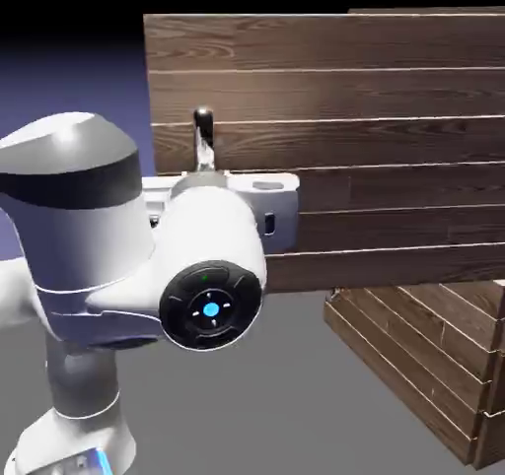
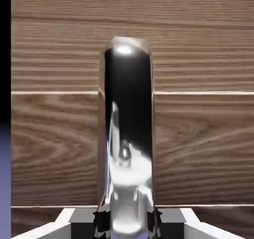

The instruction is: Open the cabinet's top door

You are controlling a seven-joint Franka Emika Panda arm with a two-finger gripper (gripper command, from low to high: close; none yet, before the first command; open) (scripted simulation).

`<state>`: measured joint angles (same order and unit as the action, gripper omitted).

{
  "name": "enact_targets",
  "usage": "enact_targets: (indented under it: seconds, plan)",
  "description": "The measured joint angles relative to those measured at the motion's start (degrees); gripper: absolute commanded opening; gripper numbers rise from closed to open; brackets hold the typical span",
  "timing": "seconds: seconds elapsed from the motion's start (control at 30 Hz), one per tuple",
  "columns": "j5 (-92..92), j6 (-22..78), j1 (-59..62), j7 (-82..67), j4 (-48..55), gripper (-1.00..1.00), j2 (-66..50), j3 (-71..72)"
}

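In the exterior view, the door (image 1: pixel 345 148) is a broad panel of brown planks with pale seams, filling the upper right of the picture. Its free edge is at the exterior view's left, and it overhangs the cabinet (image 1: pixel 424 365), whose lower planked part shows below it at the exterior view's right. The door hides most of the cabinet's front, and the inside cannot be seen, so what it contains cannot be told. The handle (image 1: pixel 204 133) stands upright near the door's free edge, its shiny top showing above the arm's wrist. The arm (image 1: pixel 89 237) is at the exterior view's left, with its rounded wrist in front of the door's lower part. The wrist covers the tool's fingers here.

In the hand view, the handle runs upright up the middle, glossy, dark above and bright below, with the door's planks behind it. The tool (image 2: pixel 127 224) is closed on the handle, one dark fingertip at each side of the bar's lower end. A narrow strip of backdrop (image 2: pixel 5 178), black above and blue-violet below, shows past the door's edge at the picture's left.
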<state>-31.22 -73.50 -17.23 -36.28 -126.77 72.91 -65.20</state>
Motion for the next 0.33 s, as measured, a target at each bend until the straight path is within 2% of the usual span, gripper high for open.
enact_targets:
  seconds: [0.33]
  plan:
    - [3.48, 14.58, -17.52, 3.86, 20.78, -1.0, 0.28, -7.99]
